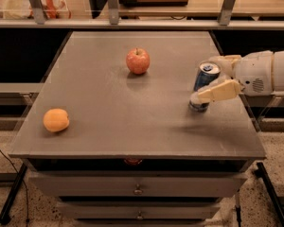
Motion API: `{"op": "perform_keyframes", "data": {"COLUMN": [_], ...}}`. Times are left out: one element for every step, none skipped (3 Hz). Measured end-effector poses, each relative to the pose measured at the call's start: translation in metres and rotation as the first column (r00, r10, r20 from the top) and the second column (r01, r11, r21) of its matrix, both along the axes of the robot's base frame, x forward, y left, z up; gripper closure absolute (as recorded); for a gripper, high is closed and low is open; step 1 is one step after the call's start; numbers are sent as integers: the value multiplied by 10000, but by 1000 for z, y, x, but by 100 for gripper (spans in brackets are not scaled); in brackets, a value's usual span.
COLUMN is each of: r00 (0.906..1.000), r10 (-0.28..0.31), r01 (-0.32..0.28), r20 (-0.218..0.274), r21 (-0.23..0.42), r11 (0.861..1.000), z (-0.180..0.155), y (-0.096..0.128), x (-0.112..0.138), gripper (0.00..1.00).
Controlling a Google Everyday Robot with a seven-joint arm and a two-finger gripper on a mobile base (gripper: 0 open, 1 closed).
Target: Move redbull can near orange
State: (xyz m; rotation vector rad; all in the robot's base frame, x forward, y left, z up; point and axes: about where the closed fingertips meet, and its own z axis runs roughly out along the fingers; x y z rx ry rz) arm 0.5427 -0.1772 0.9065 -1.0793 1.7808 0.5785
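The redbull can (204, 79), slim and blue-and-silver, stands on the grey table (132, 122) near its right edge. My gripper (201, 83) reaches in from the right on a white arm, and its cream fingers (217, 92) straddle the can, one in front and one behind. The jaws stand open around the can, which rests on the table. The orange (56, 120) lies far to the left, near the table's front left corner.
A red apple (137, 61) with a stem sits at the middle back of the table. Shelving with metal posts (112, 4) runs behind the table. Drawers (138, 187) are under the table front.
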Motion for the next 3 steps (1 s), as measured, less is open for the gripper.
{"op": "perform_keyframes", "data": {"r00": [9996, 9990, 9983], "r10": [253, 399, 494], "r01": [-257, -408, -507], "r20": [141, 197, 308], "r21": [280, 446, 400], "r11": [9993, 9982, 9979], "z": [1, -1, 9], "y": [6, 9, 7], "x": [2, 0, 2], "gripper": [42, 65, 88]}}
